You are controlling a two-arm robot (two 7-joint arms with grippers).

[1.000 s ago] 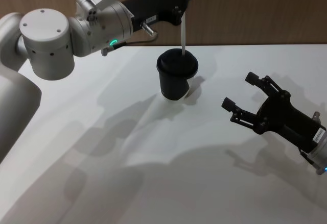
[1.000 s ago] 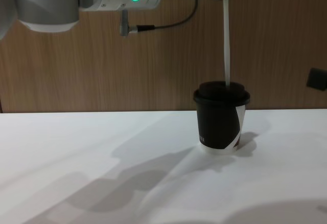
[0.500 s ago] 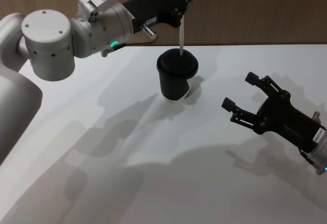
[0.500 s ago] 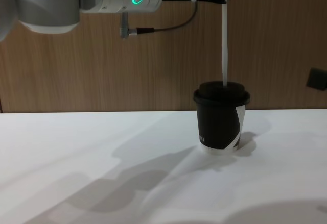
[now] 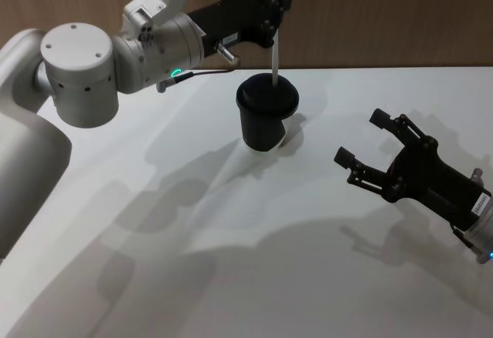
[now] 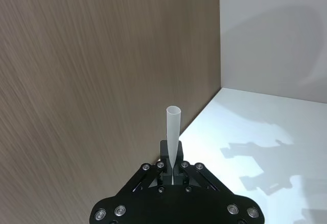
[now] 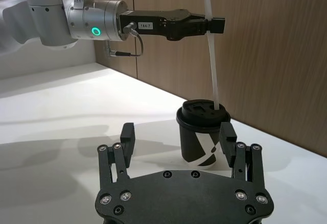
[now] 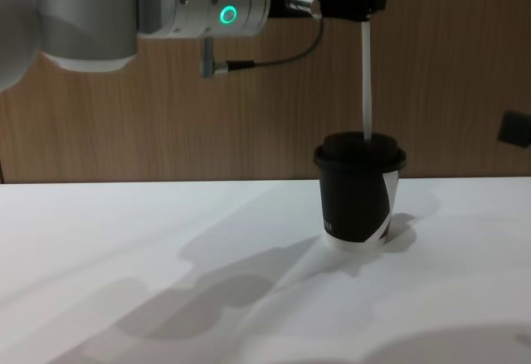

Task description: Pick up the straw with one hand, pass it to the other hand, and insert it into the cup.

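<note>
The black cup (image 5: 266, 116) (image 8: 360, 191) (image 7: 200, 133) stands upright on the white table, lid on. The white straw (image 5: 276, 38) (image 8: 365, 74) (image 7: 212, 60) (image 6: 173, 129) stands nearly vertical, its lower end at the hole in the lid. My left gripper (image 5: 275, 7) (image 8: 365, 1) (image 7: 208, 24) (image 6: 172, 165), with silver wrist and green light, is shut on the straw high above the cup. My right gripper (image 5: 360, 136) (image 7: 177, 131) hovers open over the table to the cup's right with nothing between its fingers; its edge (image 8: 514, 126) shows in the chest view.
The white table (image 5: 231, 238) stretches out in front of the cup and to its left. A wooden wall (image 8: 465, 65) rises close behind the cup. My left arm's big grey joint (image 5: 77, 72) hangs over the table's left side.
My left gripper has come down a little with the straw, which now stands straighter over the lid. The right gripper and the cup have not moved.
</note>
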